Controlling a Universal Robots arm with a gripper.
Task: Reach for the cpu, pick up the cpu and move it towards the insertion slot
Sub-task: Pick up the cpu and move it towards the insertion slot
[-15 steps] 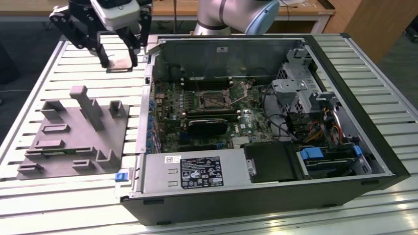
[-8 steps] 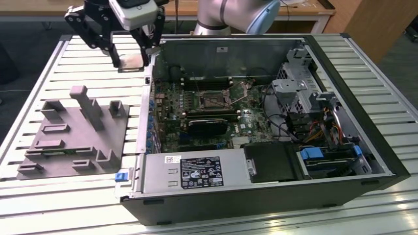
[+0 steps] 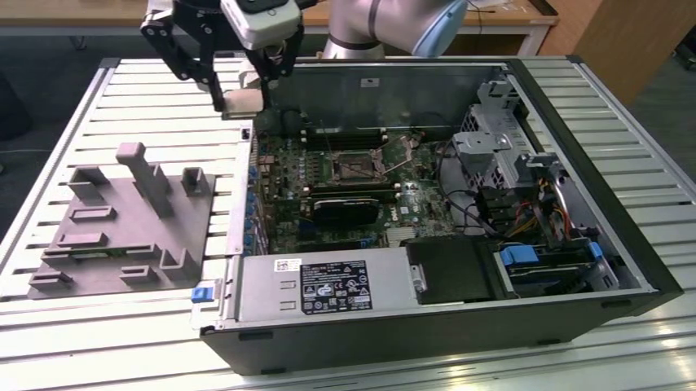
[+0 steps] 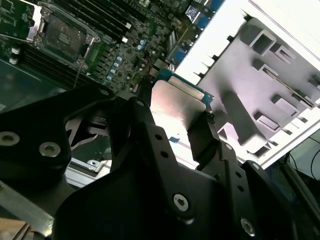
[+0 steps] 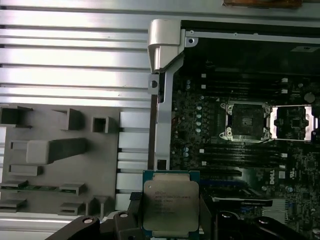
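First wrist view: cpu (image 5: 170, 204) clamped between jaws, raised beside case edge, apart from insertion slot (image 5: 246, 121).

Open black computer case (image 3: 609, 244) lies on the slatted metal table (image 3: 65, 122). Grey plastic fixture block (image 3: 120, 228) sits beside it, toward the exterior view's left. Square metal-framed insertion slot (image 3: 356, 169) sits inside, on the green motherboard (image 3: 285, 204). Silver square cpu (image 3: 244, 101) hangs above the case's edge, between block and slot.

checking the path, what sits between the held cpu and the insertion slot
In the first wrist view the cpu, held in the tool, is separated from the insertion slot by the case's metal side wall and populated motherboard.
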